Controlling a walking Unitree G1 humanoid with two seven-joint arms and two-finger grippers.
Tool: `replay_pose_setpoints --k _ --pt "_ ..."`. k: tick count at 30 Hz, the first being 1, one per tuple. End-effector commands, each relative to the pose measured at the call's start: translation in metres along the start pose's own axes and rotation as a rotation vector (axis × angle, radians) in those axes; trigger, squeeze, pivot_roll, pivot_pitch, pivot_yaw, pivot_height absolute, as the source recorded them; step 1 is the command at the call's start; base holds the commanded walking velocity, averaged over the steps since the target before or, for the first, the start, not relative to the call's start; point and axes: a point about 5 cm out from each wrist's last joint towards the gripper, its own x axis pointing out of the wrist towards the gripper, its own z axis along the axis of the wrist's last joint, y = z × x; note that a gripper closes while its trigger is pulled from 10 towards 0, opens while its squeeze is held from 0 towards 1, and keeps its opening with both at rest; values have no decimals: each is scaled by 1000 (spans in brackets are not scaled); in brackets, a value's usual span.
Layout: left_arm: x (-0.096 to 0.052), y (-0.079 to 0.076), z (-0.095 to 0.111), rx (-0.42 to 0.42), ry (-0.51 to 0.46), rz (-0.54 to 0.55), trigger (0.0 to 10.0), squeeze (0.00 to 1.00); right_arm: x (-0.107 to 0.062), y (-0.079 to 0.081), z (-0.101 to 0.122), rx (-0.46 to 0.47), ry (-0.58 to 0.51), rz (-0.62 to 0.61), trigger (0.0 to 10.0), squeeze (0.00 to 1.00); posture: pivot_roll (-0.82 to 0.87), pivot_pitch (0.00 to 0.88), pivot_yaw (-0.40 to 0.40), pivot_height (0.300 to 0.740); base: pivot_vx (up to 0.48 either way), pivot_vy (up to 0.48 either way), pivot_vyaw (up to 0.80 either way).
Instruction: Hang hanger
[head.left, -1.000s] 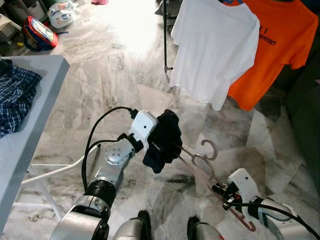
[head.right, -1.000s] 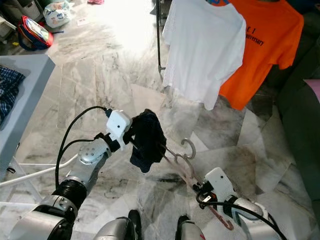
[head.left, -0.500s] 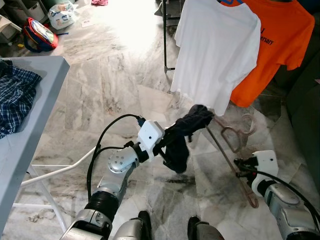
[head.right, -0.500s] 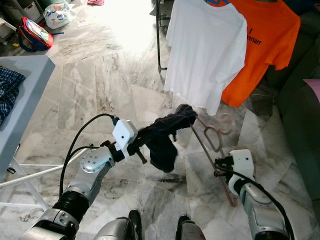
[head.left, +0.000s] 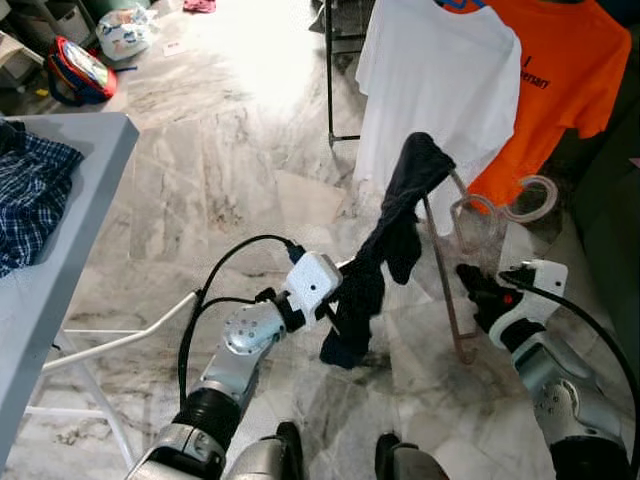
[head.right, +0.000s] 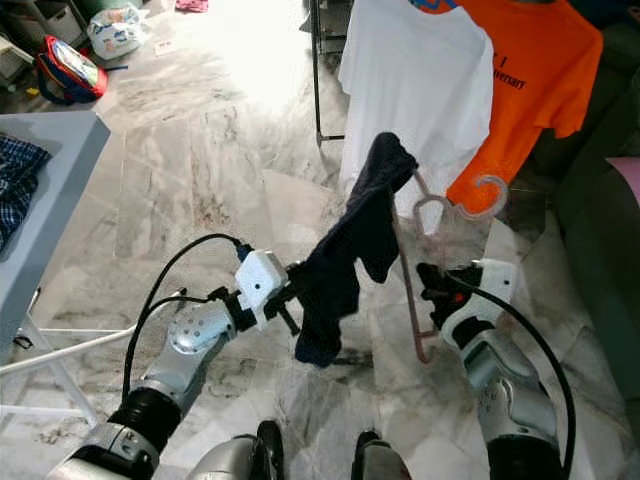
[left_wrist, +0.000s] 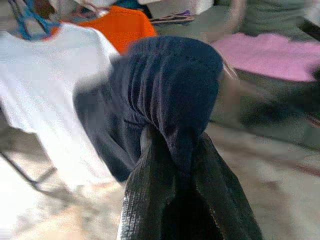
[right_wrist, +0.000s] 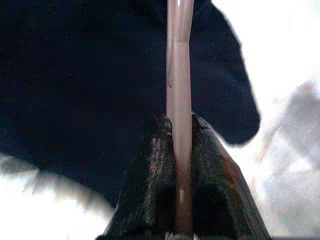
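The pink plastic hanger (head.left: 452, 262) with a dark navy garment (head.left: 385, 250) draped over it has tilted up from the slant at which the grippers held it half a second ago to stand nearly upright in front of the robot. Its hook, blurred by motion, now points up and to the right, just in front of the white T-shirt (head.left: 440, 90) and the orange T-shirt (head.left: 560, 70) already hanging on the black clothes rack (head.left: 329, 70). I judge this as still working the garment onto the hanger; the hanging itself is not yet done, and the rail is out of frame above.

The right gripper (head.left: 478, 290) is raised at mid height on the robot's right, forearm angled up, its two black fingers (right_wrist: 155, 165) pinched tight on the hanger's thin pink bar. The left gripper (head.left: 335, 312) reaches forward and inward from a bent elbow, its fingers (left_wrist: 145, 200) closed on a fold of the navy garment, which trails from the hanger's top shoulder down to that grip. The garment looks like a small shirt or shorts, though bunching makes this hard to tell.

At far left, a grey table (head.left: 60, 240) holds a blue plaid cloth (head.left: 30, 195).
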Motion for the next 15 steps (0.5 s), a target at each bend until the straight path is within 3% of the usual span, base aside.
replay_pose_setpoints --k 1,5,8,9,11,15 --pt "1 3 3 62 -5 19 10000 0 -6 6 -17 -13 99 46 10000 0 -59 241 69 740 0 0 0" --pt "0 6 2 79 5 33 10000 0 -9 6 -22 -39 127 55 10000 0 -58 241 70 740 0 0 0" --pt "-2 10 1 123 18 35 10000 0 -15 5 -31 -107 205 77 10000 0 -60 244 74 740 0 0 0" --pt "-3 11 1 151 23 28 10000 0 -22 4 -41 -200 291 111 10000 0 -59 246 76 740 0 0 0" --pt "-4 13 1 171 26 25 10000 0 -29 3 -51 -271 367 142 10000 0 -58 246 77 740 0 0 0" --pt "-3 15 1 196 24 20 10000 0 -37 3 -60 -321 445 191 10000 0 -59 248 78 740 0 0 0"
